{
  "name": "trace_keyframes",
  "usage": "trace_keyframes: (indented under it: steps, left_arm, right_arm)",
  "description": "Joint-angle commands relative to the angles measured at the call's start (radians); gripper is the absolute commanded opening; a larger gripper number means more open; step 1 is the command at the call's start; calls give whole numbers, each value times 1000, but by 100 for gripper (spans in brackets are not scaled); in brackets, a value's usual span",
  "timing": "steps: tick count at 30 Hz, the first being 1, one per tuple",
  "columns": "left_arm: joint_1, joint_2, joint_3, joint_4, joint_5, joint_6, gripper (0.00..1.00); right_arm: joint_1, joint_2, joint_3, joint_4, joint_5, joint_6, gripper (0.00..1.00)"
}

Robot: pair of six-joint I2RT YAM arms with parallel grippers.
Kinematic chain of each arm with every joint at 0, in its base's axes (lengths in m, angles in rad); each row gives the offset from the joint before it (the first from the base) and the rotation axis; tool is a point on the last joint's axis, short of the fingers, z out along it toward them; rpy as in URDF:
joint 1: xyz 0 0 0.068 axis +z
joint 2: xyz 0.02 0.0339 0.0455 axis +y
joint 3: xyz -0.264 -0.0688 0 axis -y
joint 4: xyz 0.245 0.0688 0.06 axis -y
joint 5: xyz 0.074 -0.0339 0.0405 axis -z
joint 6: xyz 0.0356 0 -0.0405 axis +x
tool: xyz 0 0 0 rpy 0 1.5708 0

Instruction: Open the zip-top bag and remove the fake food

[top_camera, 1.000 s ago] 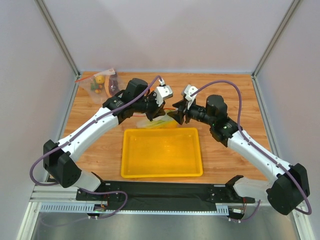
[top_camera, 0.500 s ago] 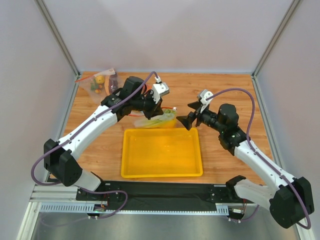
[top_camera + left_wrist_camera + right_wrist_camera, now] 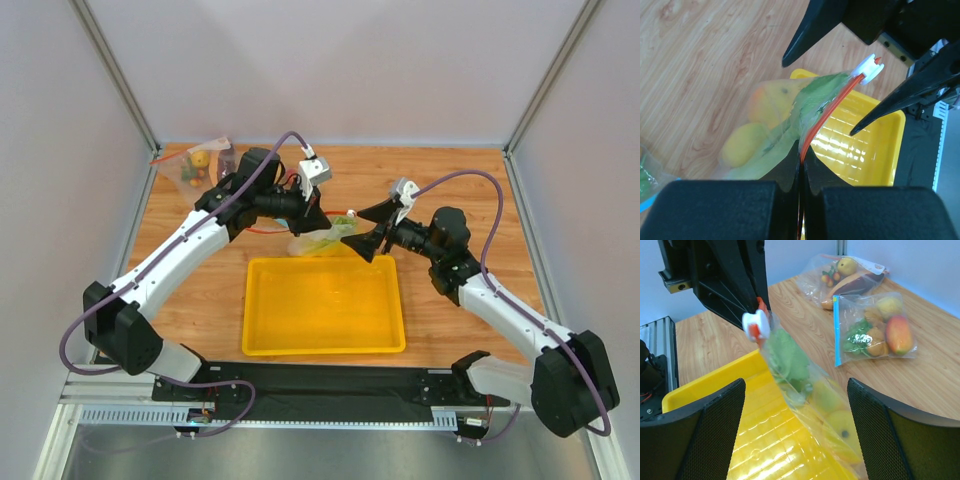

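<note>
The zip-top bag [image 3: 322, 238] hangs clear of the worktop [image 3: 450, 180], over the far rim of the yellow tray [image 3: 258, 345]. Its long axis follows the red-orange zip strip [image 3: 826, 111], which runs roughly left to right across the scene. The end carrying the white slider [image 3: 868, 69] points toward the right arm. The bag's body sags below the strip toward the tray.

The fake food [image 3: 771, 119] is inside the bag: a green stalk lies up against the strip, with yellow and orange pieces lower in the belly.

The left fingers [image 3: 813, 175] are pressed fully together on the zip strip, pinching the bag near its mouth, back from the slider. The right fingers [image 3: 880, 435] stand wide apart, one on either side of the slider end. They hold nothing and touch neither the bag nor the strip.

Two further clear bags lie close together at the far left corner of the worktop. One has a blue zip strip [image 3: 875, 330]; the other [image 3: 850, 275] is behind it.
</note>
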Motion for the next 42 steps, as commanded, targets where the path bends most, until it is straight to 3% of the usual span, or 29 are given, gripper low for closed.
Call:
trace_keyframes:
  steps: [1,9,16,24,26,30,31,33,35,38,42]
  left_arm:
    - [3,-52,27,80,101,-33,0]
    - [3,-40,25,79,185,-46,0]
    - [3,-17,44,24,219,-20,0]
    - [3,-8,53,2,250,-13,0]
    - [3,-6,54,-1,256,-12,0]
    - [3,-2,64,-16,232,-4,0]
    - [3,0,65,-25,216,-3,0]
    - [3,-9,76,-36,163,5,19]
    - [3,-25,68,-35,118,11,47]
    - [3,-81,28,23,68,2,59]
    - [-24,-155,2,114,0,-4,62]
  right_arm:
    - [9,32,21,115,-45,44,83]
    - [24,78,51,154,-43,50,77]
    - [24,75,64,173,-16,45,58]
    - [26,80,86,177,-19,51,48]
    - [26,83,92,180,-27,54,38]
    - [28,84,100,175,-43,65,5]
    - [28,84,100,174,-45,65,0]
    - [28,78,98,154,-40,58,0]
    - [28,72,94,135,-39,50,0]
    - [35,72,81,124,-45,47,0]
    - [47,72,75,106,-51,38,0]
